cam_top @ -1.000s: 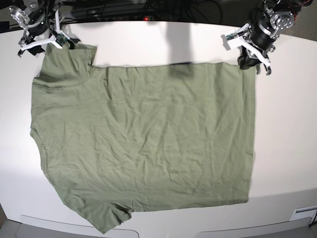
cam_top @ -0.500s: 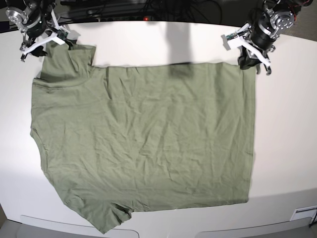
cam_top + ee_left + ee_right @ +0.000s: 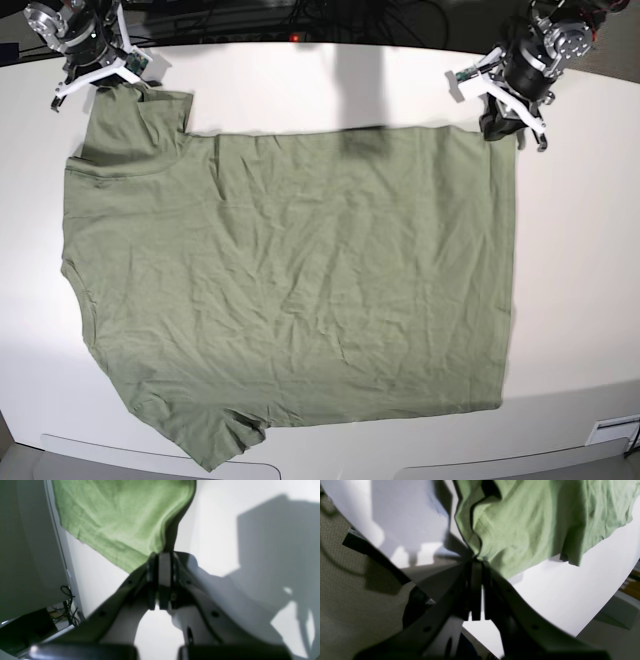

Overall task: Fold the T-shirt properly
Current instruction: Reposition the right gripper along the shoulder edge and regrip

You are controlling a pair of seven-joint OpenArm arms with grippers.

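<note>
While the T-shirt (image 3: 290,280) lies spread flat over the white table (image 3: 580,280) in the base view, filling most of the middle, its two far corners sit under the arms. At about 1 o'clock the left gripper (image 3: 497,112) rests at the shirt's far corner, where the cloth bunches dark beneath it. At about 11 o'clock the right gripper (image 3: 120,82) sits at the tip of the sleeve. A second sleeve points toward 7 o'clock, near the table's front edge.

Seen from the left wrist, the left gripper (image 3: 162,555) has its jaws pressed together with a fold of the T-shirt (image 3: 120,520) pinched between the tips; the cloth fans away toward 11 o'clock, lifted slightly off the table (image 3: 215,537).

Seen from the right wrist, the right gripper (image 3: 477,559) is likewise clamped tight, its tips meeting on a gathered edge of the T-shirt (image 3: 532,522). The fabric rises toward 1 o'clock in soft folds, and its free hem hangs just above the table (image 3: 557,592).
</note>
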